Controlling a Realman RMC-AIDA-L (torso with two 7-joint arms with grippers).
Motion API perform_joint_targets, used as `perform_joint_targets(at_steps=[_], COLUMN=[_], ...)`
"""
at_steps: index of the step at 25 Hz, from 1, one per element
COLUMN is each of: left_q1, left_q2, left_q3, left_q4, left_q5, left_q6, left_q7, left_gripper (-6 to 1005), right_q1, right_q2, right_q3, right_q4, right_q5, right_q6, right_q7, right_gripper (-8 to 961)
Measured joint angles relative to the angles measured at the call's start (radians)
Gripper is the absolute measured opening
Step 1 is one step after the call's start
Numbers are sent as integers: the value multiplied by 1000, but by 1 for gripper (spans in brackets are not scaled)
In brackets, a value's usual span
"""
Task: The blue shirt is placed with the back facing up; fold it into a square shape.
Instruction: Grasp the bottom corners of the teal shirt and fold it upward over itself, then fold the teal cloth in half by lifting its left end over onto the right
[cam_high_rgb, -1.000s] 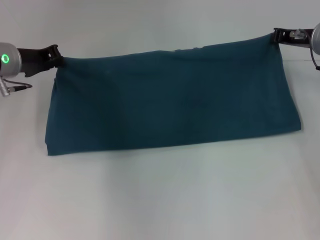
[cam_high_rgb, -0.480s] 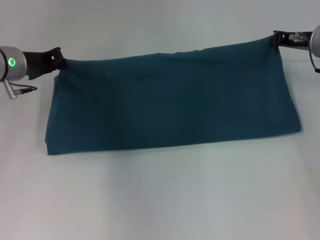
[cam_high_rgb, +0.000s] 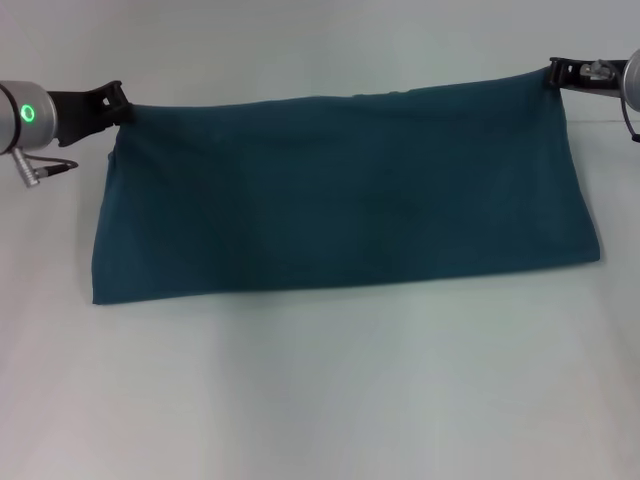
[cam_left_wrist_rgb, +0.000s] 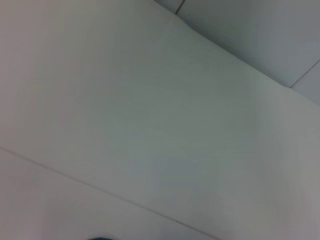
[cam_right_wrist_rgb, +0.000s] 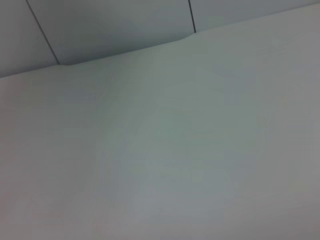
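The blue shirt (cam_high_rgb: 340, 190) shows in the head view as a wide dark teal sheet, its top edge lifted and stretched taut while its lower edge rests on the white table (cam_high_rgb: 320, 390). At the sheet's upper left corner my left gripper (cam_high_rgb: 118, 103) is shut on the cloth. My right gripper (cam_high_rgb: 556, 73) pinches the upper right corner, shut on it too. A sliver of teal cloth (cam_left_wrist_rgb: 100, 238) appears at the edge of the left wrist view. Neither wrist view shows its own fingers.
White tabletop (cam_high_rgb: 320, 400) spreads in front of the shirt toward me. The wrist views show mostly pale table surface (cam_right_wrist_rgb: 165, 150) and a grey wall with seams (cam_right_wrist_rgb: 125, 25) beyond its far edge.
My left gripper has shifted slightly and carried its end of the shirt's top edge away from me, pulling it straighter. The lower edge has slid a little farther back on the table.
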Motion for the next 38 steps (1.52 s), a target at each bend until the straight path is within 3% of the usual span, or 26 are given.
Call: perform_joint_targets(at_steps=[4, 12, 14, 16, 20, 22, 23, 28, 33, 38], left_q1=[-2, 0, 6, 21, 80, 101, 157, 304, 383, 425], left_q2=[0, -9, -10, -11, -17, -21, -28, -26, -27, -33], left_q3=[0, -8, -8, -8, -7, -4, -4, -33, -192, -287], left_q4=[-4, -20, -15, -8, 57, 85, 147, 233, 231, 220], left_q5=[-1, -10, -23, -41, -106, -132, -193, -348, -387, -389], left_q6=[-17, -53, -50, -36, 48, 88, 186, 433, 637, 735], left_q7=[2, -7, -7, -7, 3, 9, 24, 31, 36, 27], left_gripper=[98, 116, 120, 190, 331, 472, 542, 777, 810, 843], right_q1=[6, 28, 21, -3, -89, -149, -184, -350, -483, -535], right_q2=[-8, -60, -72, -79, -77, -74, -73, -83, -89, -92], right_q3=[-2, -13, -11, 1, 63, 90, 101, 166, 282, 330], right_q4=[6, 39, 18, -27, -144, -197, -214, -180, -66, -49], right_q5=[0, 3, 5, 7, 52, 116, 161, 404, 560, 576], right_q6=[-9, -20, -49, -104, -307, -431, -493, -756, -953, -1052], right_q7=[2, 10, 27, 47, 47, 23, 5, -103, -226, -245], right_gripper=[119, 124, 202, 279, 454, 551, 600, 665, 731, 739])
